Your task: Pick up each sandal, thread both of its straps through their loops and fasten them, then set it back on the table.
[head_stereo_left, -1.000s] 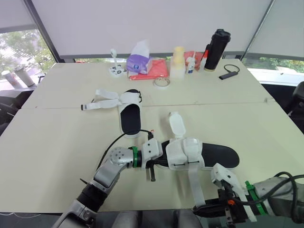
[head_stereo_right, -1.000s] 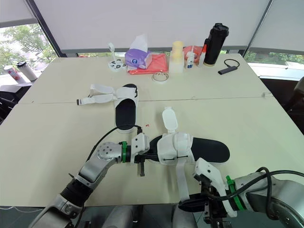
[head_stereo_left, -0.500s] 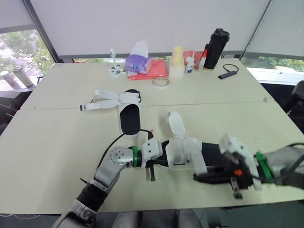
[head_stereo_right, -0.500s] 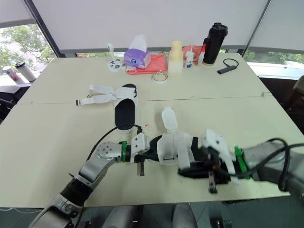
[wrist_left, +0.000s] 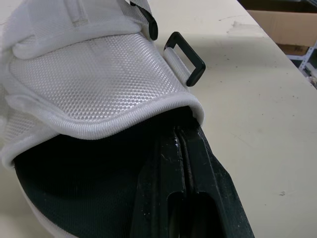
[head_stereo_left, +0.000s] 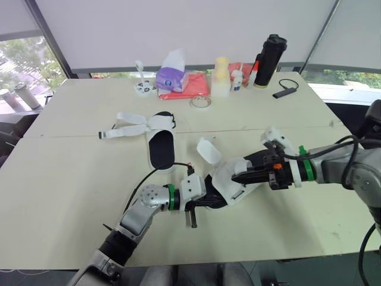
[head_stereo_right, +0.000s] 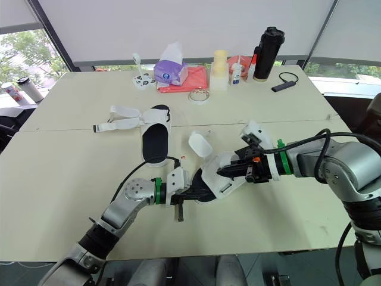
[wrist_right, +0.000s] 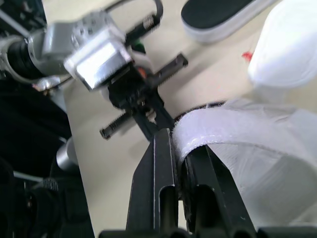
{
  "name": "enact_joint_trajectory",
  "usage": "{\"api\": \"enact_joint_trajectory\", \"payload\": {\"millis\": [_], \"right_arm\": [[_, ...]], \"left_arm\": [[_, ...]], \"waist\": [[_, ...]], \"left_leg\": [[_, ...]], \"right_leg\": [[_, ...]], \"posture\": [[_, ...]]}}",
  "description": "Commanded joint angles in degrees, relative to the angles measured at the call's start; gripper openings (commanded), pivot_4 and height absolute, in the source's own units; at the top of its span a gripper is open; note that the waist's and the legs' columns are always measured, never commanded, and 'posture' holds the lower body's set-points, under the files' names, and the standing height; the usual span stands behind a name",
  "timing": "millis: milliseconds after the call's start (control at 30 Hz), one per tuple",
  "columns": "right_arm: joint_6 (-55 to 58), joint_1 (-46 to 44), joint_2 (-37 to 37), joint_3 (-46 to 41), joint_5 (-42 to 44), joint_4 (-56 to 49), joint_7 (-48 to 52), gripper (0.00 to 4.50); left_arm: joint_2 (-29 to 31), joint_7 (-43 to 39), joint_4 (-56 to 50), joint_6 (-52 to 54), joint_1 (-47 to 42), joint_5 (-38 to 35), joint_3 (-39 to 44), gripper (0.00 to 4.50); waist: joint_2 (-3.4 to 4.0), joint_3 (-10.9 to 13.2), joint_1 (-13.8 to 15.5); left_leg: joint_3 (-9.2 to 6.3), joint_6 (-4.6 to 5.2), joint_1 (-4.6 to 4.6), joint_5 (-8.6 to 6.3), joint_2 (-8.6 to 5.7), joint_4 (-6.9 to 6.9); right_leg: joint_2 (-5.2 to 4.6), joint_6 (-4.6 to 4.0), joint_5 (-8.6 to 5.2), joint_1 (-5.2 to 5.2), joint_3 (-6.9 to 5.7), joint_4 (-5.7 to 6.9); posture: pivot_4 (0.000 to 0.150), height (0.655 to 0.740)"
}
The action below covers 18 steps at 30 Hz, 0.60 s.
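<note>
The sandal [head_stereo_right: 213, 182] is in the near middle of the table [head_stereo_left: 65, 179], tilted with its black sole lifted on the right. The left gripper [head_stereo_right: 196, 194] is pinched on the near-left end of the sole, its fingers pressed together just under the white upper, beside a black loop [wrist_left: 184, 58]. The right gripper [head_stereo_right: 223, 171] reaches in from the right and pinches a white strap [wrist_right: 233, 131] between its fingers. Another loose flap [head_stereo_left: 206, 151] stands up on the sandal's far side.

The second sandal [head_stereo_left: 161, 146] lies flat farther off to the left, with its straps [head_stereo_left: 128, 126] open and spread leftward.

Along the far edge stand a purple tissue box [head_stereo_left: 171, 77] with a tissue [head_stereo_left: 176, 58] sticking out, a red cloth [head_stereo_left: 195, 87], a roll of tape [head_stereo_left: 202, 102], a pale tub [head_stereo_left: 222, 77], a small white bottle [head_stereo_left: 239, 80] and a tall black flask [head_stereo_left: 271, 59] with its lid on. What the tub, bottle and flask hold cannot be seen.
</note>
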Motion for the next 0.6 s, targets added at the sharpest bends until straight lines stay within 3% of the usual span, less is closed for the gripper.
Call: {"api": "enact_joint_trajectory", "payload": {"millis": [33, 100, 133, 233, 400, 433, 600], "right_arm": [[-1.5, -1.8, 0.2, 0.1, -2.1, 0.2, 2.1, 0.02], [-1.8, -2.5, 0.5, 1.5, -3.7, 1.4, 3.4, 0.02], [-1.7, -3.0, 0.8, 1.9, -4.2, 2.1, 3.8, 0.34], [-1.6, -4.2, 1.3, 2.0, -5.1, 3.4, 5.1, 1.53], [-0.7, -7.3, 3.6, 1.0, -5.5, 6.6, 4.8, 4.16], [-0.7, -8.1, 4.5, 0.6, -5.8, 7.7, 4.2, 4.42], [-1.8, -10.8, 7.6, 0.1, -8.9, 12.2, 1.9, 4.42]], "left_arm": [[0.5, 0.2, -0.1, 0.3, 0.4, 0.8, -0.1, 0.0], [0.5, 0.4, 0.0, 0.2, 0.3, 0.8, 0.0, 0.0], [0.5, 0.4, 0.0, 0.2, 0.3, 0.9, 0.0, 0.0], [0.5, 0.4, 0.0, 0.1, 0.4, 0.9, 0.0, 0.0], [0.4, 0.6, 0.2, 0.0, 0.3, 0.9, 0.0, 0.0], [0.3, 0.6, 0.2, 0.0, 0.3, 0.9, 0.0, 0.0], [0.2, 0.6, 0.3, 0.0, 0.3, 0.8, 0.0, 0.0]], "waist": [[0.0, 0.0, 0.0], [0.0, 0.0, 0.0], [0.01, 0.0, 0.0], [0.01, 0.0, 0.0], [0.01, 0.0, 0.0], [0.01, 0.0, 0.0], [0.01, 0.0, 0.0]], "left_leg": [[0.0, 0.0, 0.0, 0.0, 0.0, 0.0], [0.0, 0.0, 0.02, 0.0, 0.0, 0.0], [0.0, 0.0, 0.03, 0.0, 0.0, 0.0], [0.0, 0.0, 0.03, 0.0, 0.0, 0.0], [0.0, 0.0, 0.05, 0.0, -0.01, 0.01], [0.0, 0.0, 0.05, 0.0, -0.01, 0.01], [0.0, 0.0, 0.05, 0.0, -0.07, 0.02]], "right_leg": [[0.0, 0.0, 0.0, 0.0, 0.0, 0.0], [0.0, 0.0, 0.0, 0.0, 0.0, 0.0], [0.01, 0.0, 0.0, 0.01, 0.0, 0.01], [0.01, 0.0, 0.0, 0.01, 0.0, 0.03], [0.02, 0.01, 0.01, 0.01, 0.0, 0.05], [0.02, 0.01, 0.01, 0.01, 0.0, 0.05], [0.02, 0.02, 0.01, 0.01, 0.01, 0.08]], "posture": [[0.15, 0.7296], [0.15, 0.7296], [0.15, 0.7296], [0.15, 0.7296], [0.15, 0.7296], [0.15, 0.7296], [0.15, 0.7296]]}}
